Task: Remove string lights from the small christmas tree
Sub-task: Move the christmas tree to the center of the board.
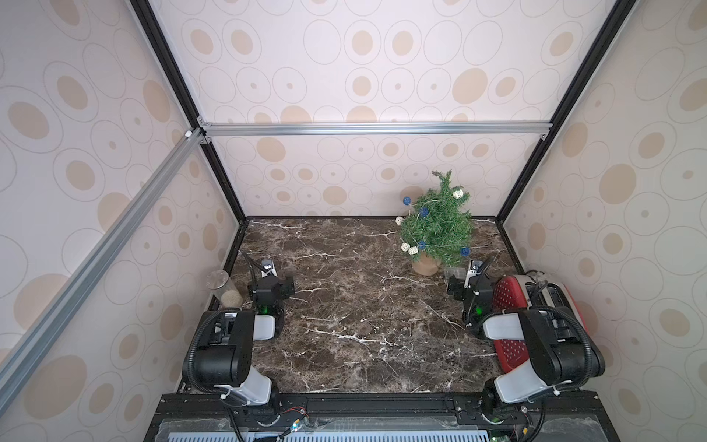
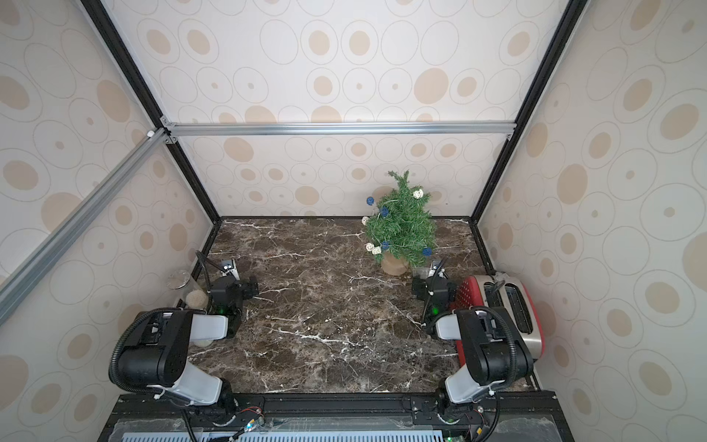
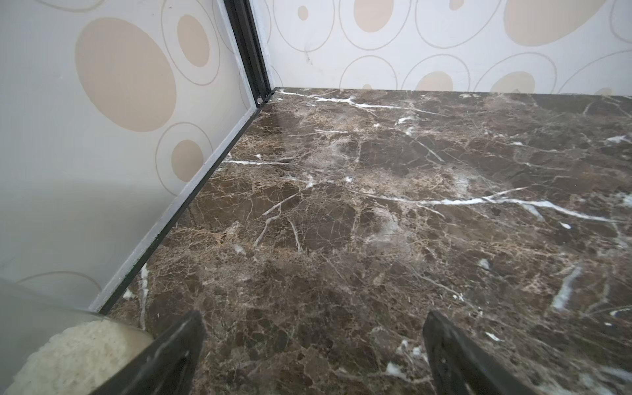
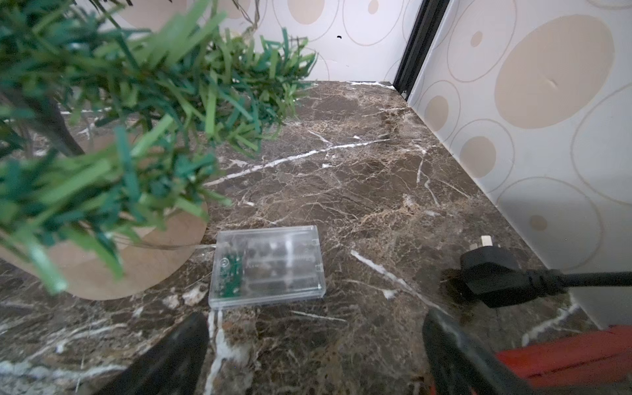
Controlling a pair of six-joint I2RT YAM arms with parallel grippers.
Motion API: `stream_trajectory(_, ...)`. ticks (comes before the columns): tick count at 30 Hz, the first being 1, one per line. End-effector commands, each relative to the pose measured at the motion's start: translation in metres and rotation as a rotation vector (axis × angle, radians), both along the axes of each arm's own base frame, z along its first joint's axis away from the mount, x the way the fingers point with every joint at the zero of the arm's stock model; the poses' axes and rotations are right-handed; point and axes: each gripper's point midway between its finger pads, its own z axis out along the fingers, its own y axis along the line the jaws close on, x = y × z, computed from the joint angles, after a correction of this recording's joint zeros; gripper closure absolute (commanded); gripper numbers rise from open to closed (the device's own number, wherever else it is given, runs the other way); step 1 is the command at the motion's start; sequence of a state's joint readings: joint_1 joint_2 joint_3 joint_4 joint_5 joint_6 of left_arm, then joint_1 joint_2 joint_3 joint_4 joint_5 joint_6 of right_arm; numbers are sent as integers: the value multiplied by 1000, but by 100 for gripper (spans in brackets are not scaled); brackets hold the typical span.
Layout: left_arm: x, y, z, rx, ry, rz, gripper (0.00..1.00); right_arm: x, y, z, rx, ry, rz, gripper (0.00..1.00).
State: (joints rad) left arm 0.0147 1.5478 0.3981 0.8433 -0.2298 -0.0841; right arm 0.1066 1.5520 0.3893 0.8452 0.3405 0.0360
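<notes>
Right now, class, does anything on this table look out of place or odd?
A black mains plug lies loose on the marble tabletop near the red toaster, plugged into nothing. Otherwise nothing stands out.

Black-and-grey arms (image 1: 222,356); ribbed black cables (image 1: 196,336); green lights (image 1: 264,307).

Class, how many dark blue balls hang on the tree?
4. One blue ball off the upper branches, one in the needles just below, one low beside two cream balls, one low on the opposite side. More may hide behind the tree.
</notes>
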Motion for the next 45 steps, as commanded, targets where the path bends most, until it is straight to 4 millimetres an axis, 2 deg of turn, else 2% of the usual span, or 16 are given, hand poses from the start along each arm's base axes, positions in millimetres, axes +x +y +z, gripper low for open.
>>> stream_trajectory(1,7,0,13,26,-25,-5,1,4,-2,8,-12,-21,-6,0)
stream_trajectory(45,6,-1,14,42,-29,6,1,4,-2,9,-11,-22,-6,0)
